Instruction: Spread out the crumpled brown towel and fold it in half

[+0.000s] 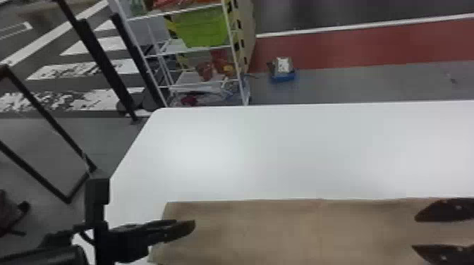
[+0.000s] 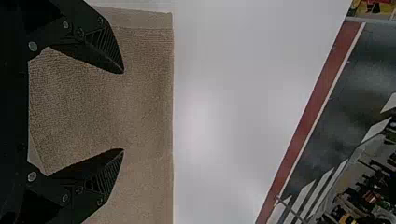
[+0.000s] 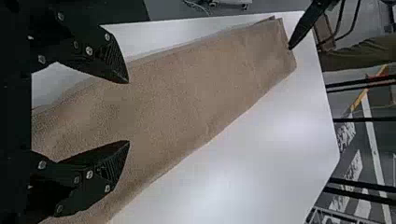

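**Jaws wide: left gripper, right gripper**

Both overlap one brown towel, flat across the head view's lower centre and right, on one white table. Upper left of centre: one wire rack, one green bin.

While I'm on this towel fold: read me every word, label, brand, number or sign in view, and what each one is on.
None can be read.
Brown towel: no lettering to make out.
White table: none to make out.
Worn white floor markings: broken patches, no legible text.
Pale-topped blue object on the floor: too small and blurred to tell.
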You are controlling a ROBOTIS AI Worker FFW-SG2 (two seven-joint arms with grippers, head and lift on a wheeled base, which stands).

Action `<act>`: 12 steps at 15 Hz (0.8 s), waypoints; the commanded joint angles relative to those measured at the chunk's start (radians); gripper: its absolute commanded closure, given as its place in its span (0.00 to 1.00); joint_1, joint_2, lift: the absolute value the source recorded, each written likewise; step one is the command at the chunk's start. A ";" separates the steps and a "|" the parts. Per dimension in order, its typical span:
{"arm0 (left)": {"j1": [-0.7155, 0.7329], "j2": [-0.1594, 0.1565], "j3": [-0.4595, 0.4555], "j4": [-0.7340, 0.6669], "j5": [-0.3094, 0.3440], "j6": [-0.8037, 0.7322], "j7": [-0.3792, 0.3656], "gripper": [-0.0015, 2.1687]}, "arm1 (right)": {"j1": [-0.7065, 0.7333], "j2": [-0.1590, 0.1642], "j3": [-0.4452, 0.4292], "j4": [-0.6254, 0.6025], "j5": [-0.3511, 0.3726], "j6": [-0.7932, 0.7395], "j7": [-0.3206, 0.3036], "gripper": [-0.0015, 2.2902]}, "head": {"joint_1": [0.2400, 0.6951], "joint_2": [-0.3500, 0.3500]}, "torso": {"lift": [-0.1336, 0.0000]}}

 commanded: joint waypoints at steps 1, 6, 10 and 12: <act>0.018 -0.004 0.001 -0.012 0.023 -0.017 0.004 0.16 | -0.002 0.010 -0.089 0.019 -0.077 0.029 0.012 0.03 | 1.00 0.87 | 0.07; 0.072 -0.004 -0.013 -0.036 0.142 -0.082 0.073 0.16 | -0.068 0.059 -0.221 0.255 -0.107 -0.036 0.012 0.05 | 1.00 0.72 | 0.07; 0.084 -0.004 -0.027 -0.012 0.150 -0.106 0.071 0.23 | -0.100 0.065 -0.301 0.386 -0.132 -0.128 0.012 0.06 | 1.00 0.54 | 0.07; 0.108 -0.004 -0.024 -0.015 0.153 -0.125 0.071 0.48 | -0.082 0.067 -0.339 0.384 -0.144 -0.134 0.012 0.06 | 1.00 0.49 | 0.07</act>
